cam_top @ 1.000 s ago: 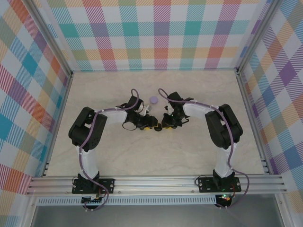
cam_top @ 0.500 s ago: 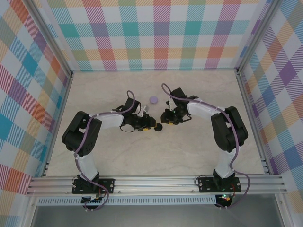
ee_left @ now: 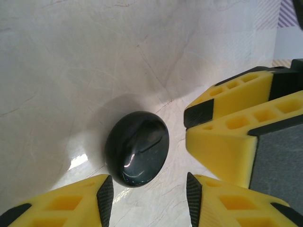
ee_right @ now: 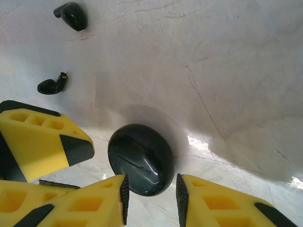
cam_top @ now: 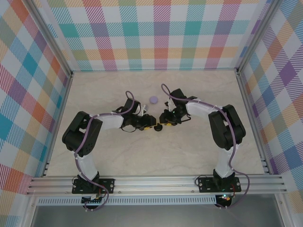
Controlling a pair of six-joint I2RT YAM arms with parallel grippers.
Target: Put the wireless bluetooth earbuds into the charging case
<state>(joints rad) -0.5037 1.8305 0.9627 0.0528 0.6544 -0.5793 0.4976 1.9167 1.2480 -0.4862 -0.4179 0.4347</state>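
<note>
A shut black round charging case lies on the pale table between both grippers. My left gripper stands open just short of the case, with nothing between its pads. My right gripper is open too; the near end of the case reaches in between its fingertips, with a gap on the right side. Two black earbuds lie loose on the table beyond the case. The two grippers face each other closely; the left gripper's fingers show in the right wrist view.
A lilac round case sits on the table just behind the grippers. Plaid walls and metal rails enclose the marble-patterned table. The right gripper's yellow fingers crowd the right of the left wrist view.
The right gripper's jaws have spread apart and it drew back a little, then returned to the case. The left arm's elbow swung left. The black case stayed on the table.
</note>
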